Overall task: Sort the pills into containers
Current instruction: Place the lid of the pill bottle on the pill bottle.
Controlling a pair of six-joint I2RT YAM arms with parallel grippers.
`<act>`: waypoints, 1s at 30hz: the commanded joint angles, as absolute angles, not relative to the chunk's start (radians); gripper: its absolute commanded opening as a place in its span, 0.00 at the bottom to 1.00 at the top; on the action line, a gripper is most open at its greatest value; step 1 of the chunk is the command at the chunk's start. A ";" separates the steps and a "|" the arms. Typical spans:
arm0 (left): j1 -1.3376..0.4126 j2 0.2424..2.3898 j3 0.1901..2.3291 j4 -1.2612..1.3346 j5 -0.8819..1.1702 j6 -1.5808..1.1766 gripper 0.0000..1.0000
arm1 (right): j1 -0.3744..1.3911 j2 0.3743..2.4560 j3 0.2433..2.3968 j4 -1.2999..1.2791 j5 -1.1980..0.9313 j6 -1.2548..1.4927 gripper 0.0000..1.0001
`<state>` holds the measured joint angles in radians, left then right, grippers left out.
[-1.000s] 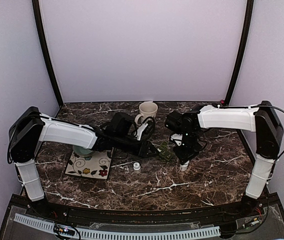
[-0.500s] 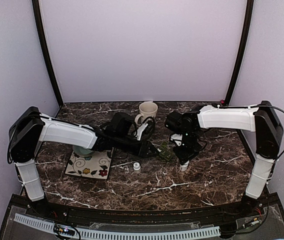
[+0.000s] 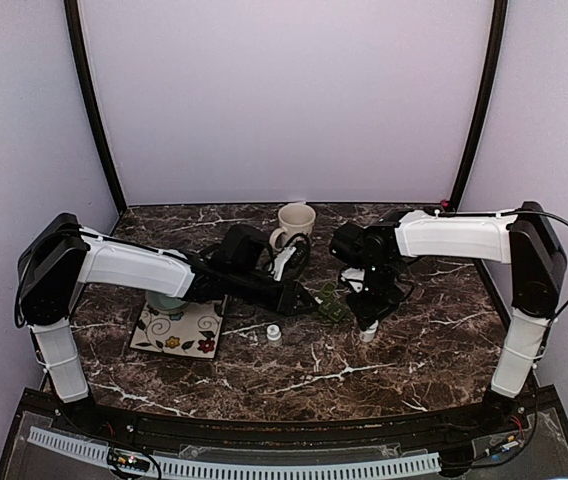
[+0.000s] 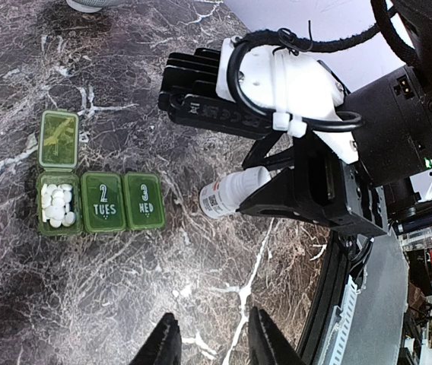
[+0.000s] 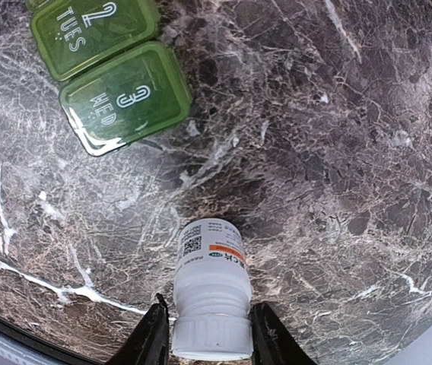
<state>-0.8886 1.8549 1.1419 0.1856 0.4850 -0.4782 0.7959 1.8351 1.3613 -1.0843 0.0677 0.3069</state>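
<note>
While the overhead view mostly gives you pale lilac walls and the dark, white-veined marble table (image 3: 364, 370), the wrist cams carry the detail. Both arms reach toward the middle, near a cream mug (image 3: 295, 221) and a floral tile (image 3: 179, 330). Over bare marble the left gripper (image 4: 212, 319) hangs with fingers partly spread, nothing between them. Its cam shows the green pill box (image 4: 106, 201) lying flat near the bottle: first lid flipped up, white pills (image 4: 56, 205) inside, TUES and WED closed. From above that's just a green smudge. The right gripper (image 5: 207, 312) hugs the neck of a glossy white bottle (image 5: 210, 266), tilted, base on marble; can't tell if it's actually squeezing. A small white-capped bottle (image 3: 274, 334) sits apart.
</note>
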 commanded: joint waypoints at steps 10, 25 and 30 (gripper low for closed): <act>-0.894 1.848 1.135 0.199 0.488 -0.471 0.32 | 0.786 1.844 1.371 -1.081 0.069 0.301 0.41; -0.894 1.853 1.137 0.197 0.489 -0.467 0.32 | 0.785 1.839 1.393 -1.092 0.093 0.309 0.42; -0.894 1.853 1.136 0.195 0.489 -0.466 0.32 | 0.785 1.831 1.392 -1.090 0.088 0.308 0.43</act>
<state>-0.8886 1.8549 1.1419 0.1856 0.4854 -0.4782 0.7910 1.8366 1.3674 -1.0843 0.0784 0.3073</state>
